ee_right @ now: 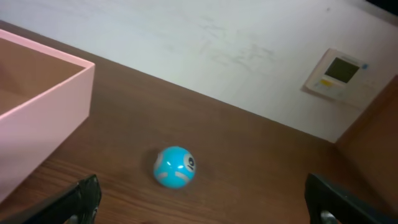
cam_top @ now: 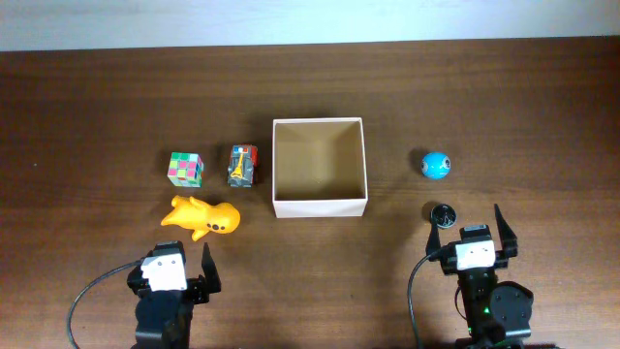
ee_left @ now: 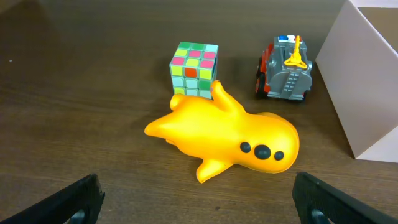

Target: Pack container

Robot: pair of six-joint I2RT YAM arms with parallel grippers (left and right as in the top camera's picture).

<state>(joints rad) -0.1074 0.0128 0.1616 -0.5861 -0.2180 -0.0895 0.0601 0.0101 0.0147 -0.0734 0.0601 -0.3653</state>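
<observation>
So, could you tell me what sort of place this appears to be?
Probably an indoor lab or office test bench: a wooden table with a cube and ball laid out beside a box, a plain white wall behind, and a thermostat-like panel on it.

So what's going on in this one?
Nothing is being handled yet. The cardboard box sits empty mid-table. In front of the left arm lie a yellow seal-like toy, a Rubik's cube and a toy fire truck. The right arm faces a blue ball and a small black disc. Both arms' jaws are open and empty.
</observation>
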